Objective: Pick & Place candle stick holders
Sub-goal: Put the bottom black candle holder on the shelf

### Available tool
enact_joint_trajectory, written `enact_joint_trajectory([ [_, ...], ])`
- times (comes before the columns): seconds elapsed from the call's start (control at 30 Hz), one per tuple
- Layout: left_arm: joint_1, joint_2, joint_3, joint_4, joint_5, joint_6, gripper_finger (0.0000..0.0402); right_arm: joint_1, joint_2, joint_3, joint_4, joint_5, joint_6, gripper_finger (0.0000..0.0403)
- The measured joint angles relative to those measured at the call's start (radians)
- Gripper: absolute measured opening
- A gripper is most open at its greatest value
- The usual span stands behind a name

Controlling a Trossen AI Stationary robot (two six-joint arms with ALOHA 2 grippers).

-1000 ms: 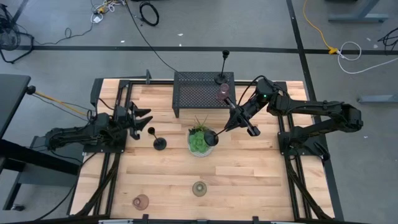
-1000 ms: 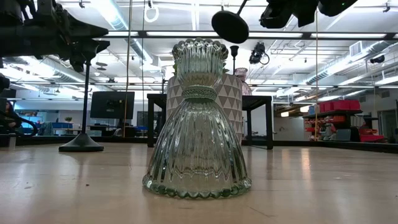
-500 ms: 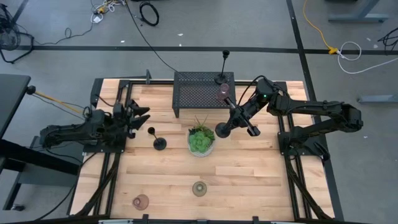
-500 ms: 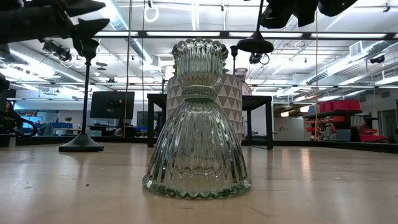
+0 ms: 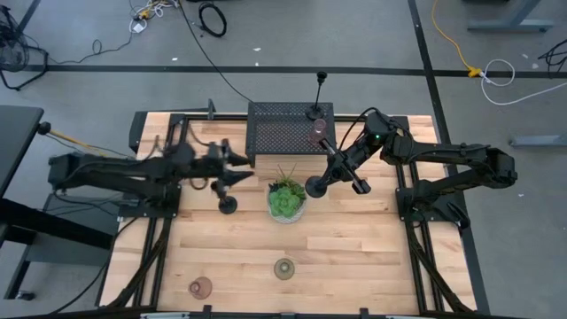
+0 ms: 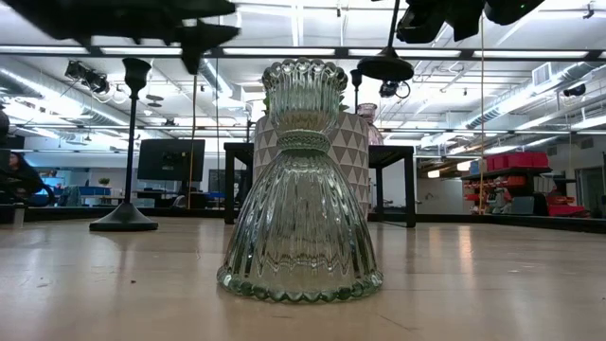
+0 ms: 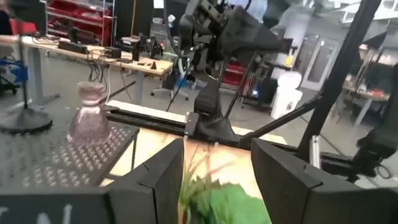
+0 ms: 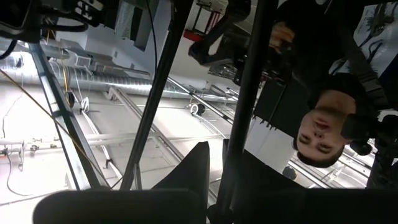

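My right gripper is shut on a slim black candle stick holder, held in the air just right of the green plant in a bowl. Its round base shows in the low view. My left gripper is open and empty, above and just beyond a second black holder that stands on its base on the table. A third black holder and a pink glass cup stand on the black mesh rack. A greenish cup and a pink cup stand near the front edge. My right gripper pinches the holder's thin stem between its two fingers, which lie across the stem. The holder is lifted clear of the table. It hangs about upright, with its round base level and lowest.
The greenish cup fills the middle of the low view. The rack stands at the far middle of the table. Bare wood lies in front of the plant and to the right. A person shows in the right wrist view, beyond the table.
My left gripper has reached toward the table's right, from the left edge to above the standing black holder, staying open. My right gripper has stayed still, and the held holder has swung from tilted over the plant to hanging upright beside it.
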Motion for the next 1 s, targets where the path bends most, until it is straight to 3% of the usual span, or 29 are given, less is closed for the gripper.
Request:
enact_joint_trajectory([
  [0.2, 0.000, 0.257, 0.141, 0.101, 0.055, 0.060, 0.0190, 0.000, 0.000, 0.000, 0.000, 0.000, 0.000, 0.0043],
  [0.37, -0.002, 0.412, 0.281, 0.107, 0.144, 0.067, 0.0190, 0.000, 0.000, 0.000, 0.000, 0.000, 0.000, 0.0043],
  [0.57, -0.027, 0.583, 0.441, 0.106, 0.158, 0.151, 0.0190, 0.000, 0.000, 0.000, 0.000, 0.000, 0.000, 0.0043],
  [1.0, -0.035, 0.754, 0.630, 0.103, 0.192, 0.156, 0.0190, 0.000, 0.000, 0.000, -0.001, 0.000, 0.000, 0.0043],
])
